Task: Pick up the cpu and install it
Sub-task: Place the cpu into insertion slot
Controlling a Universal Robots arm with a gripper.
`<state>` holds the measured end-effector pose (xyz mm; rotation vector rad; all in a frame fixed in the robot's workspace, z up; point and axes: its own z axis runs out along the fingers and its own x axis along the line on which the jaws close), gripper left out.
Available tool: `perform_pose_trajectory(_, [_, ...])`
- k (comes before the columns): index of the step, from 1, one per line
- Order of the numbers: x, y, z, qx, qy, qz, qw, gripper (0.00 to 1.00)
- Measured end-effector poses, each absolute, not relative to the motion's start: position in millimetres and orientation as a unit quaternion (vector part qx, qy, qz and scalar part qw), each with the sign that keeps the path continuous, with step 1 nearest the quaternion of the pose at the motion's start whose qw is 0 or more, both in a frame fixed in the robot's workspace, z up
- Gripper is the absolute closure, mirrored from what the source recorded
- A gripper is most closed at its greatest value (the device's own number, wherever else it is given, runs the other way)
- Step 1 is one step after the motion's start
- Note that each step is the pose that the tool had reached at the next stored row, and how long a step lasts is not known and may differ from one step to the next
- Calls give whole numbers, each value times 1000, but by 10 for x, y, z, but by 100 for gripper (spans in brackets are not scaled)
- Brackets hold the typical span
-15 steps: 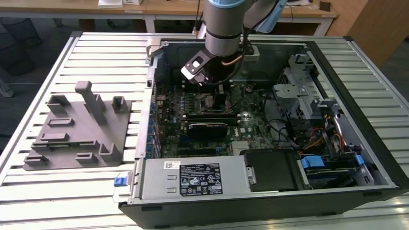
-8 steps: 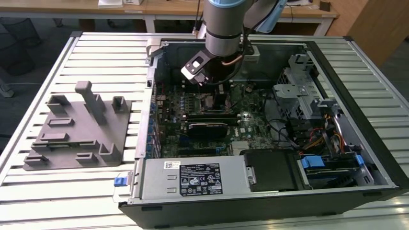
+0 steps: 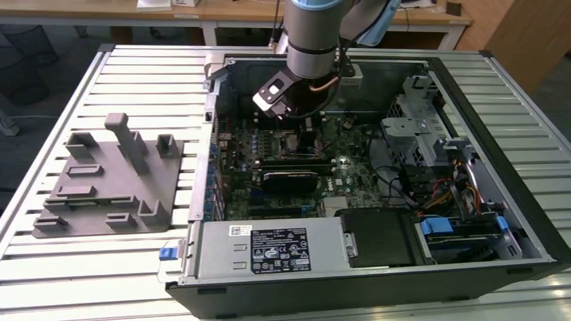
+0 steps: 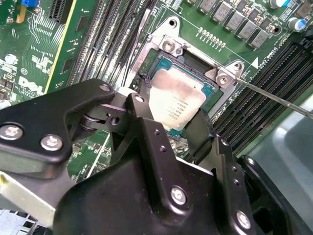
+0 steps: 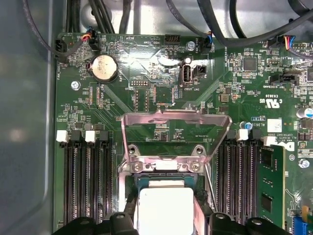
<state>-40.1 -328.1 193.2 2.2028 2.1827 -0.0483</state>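
Cpu sits in the open socket on the motherboard, silver top facing up, teal edge showing along two sides. Can't tell if it is fully seated or just resting there. Gripper is part open around it, not gripping yet: black fingers sit beside two opposite edges of the cpu in both wrist views, chip between them.

Socket load plate is flipped open and stands up just behind the cpu, its two screw tabs right at the socket edge. Thin metal retention lever runs out from the socket corner, swung away from it. Black memory slots flank the socket on both sides; one green memory module is seated in the far slot group. Coin cell battery sits further up the board, well apart from the socket, near cable connectors.

In the exterior view the arm reaches down into the open computer case, wrist low over the upper middle of the board. Silver power supply fills the case's near end. Grey fixture block with upright posts sits on the slatted table, at the exterior view's left of the case, apart from it.
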Motion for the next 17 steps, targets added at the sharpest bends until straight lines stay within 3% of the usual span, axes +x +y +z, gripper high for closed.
perform_pose_trajectory(8, [-396,-3280,1928,711,703,-15,20,47])
perform_pose_trajectory(9, [-397,-3281,1944,711,703,-16,20,40])
perform_pose_trajectory(14, [-397,-3281,2010,711,703,-16,20,40])
perform_pose_trajectory(15, [-397,-3280,2021,711,703,-16,20,41])
perform_pose_trajectory(17, [-397,-3280,2041,710,703,-16,20,53])
